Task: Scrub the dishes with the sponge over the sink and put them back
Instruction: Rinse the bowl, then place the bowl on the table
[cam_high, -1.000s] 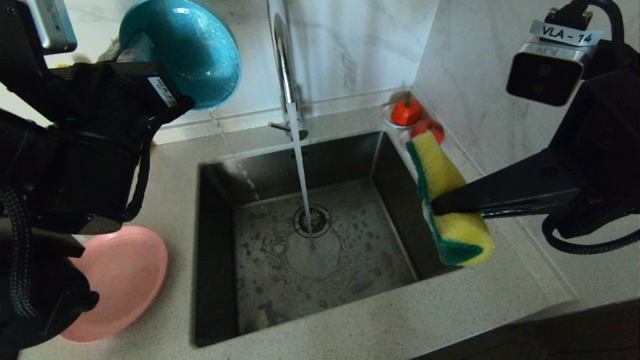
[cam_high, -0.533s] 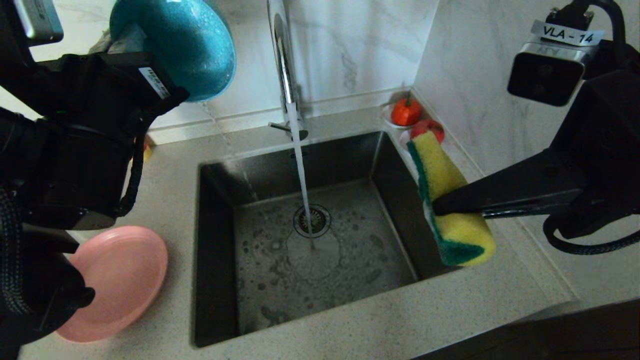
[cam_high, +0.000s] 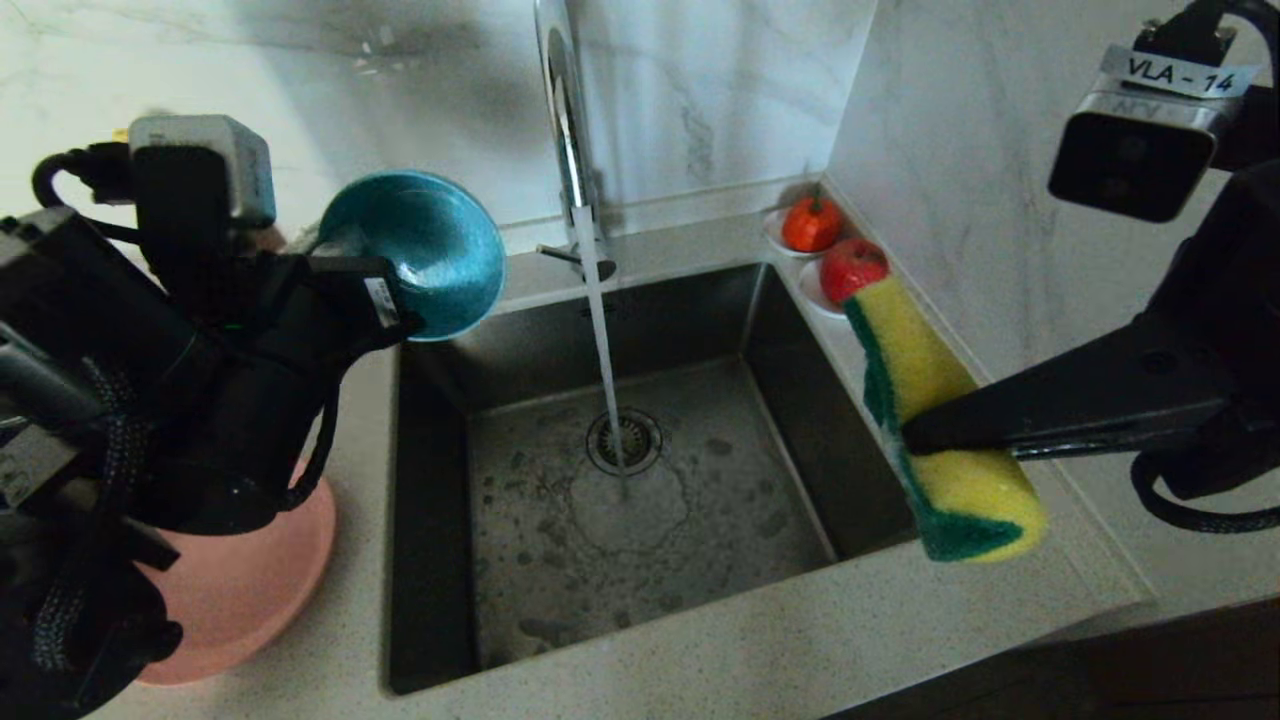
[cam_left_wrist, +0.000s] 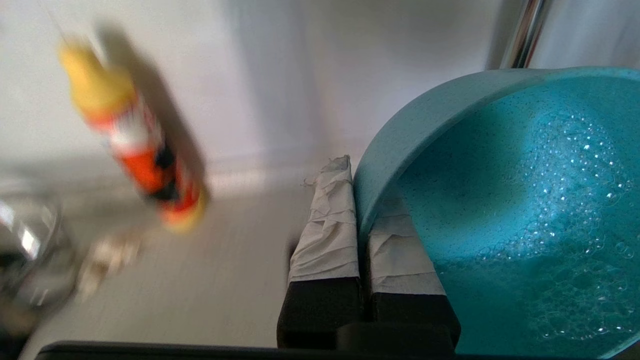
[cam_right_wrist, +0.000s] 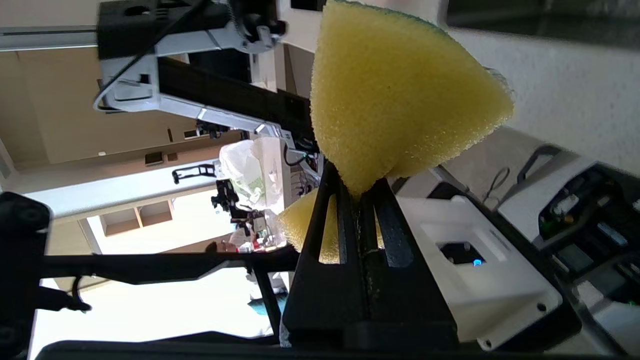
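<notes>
The teal bowl (cam_high: 420, 250) hangs tilted over the back left corner of the sink (cam_high: 430, 500), soap foam inside it (cam_left_wrist: 500, 200). My left gripper (cam_high: 338, 252) is shut on its rim, one taped finger outside and one inside (cam_left_wrist: 357, 200). My right gripper (cam_high: 915, 435) holds the yellow and green sponge (cam_high: 930, 400) pinched at its middle, above the sink's right edge; the sponge (cam_right_wrist: 395, 100) fans out past the shut right gripper (cam_right_wrist: 357, 192). The pink plate (cam_high: 250, 580) lies on the counter left of the sink, half hidden by my left arm.
Water runs from the chrome tap (cam_high: 560, 120) onto the drain strainer (cam_high: 625, 440). Two white saucers with red fruit (cam_high: 812, 222) stand at the back right corner by the marble wall. A yellow and orange bottle (cam_left_wrist: 135, 145) stands by the back wall.
My left arm has come down and turned, bringing the bowl from high at the upper left to the sink's back left corner. The right gripper and sponge have shifted slightly right.
</notes>
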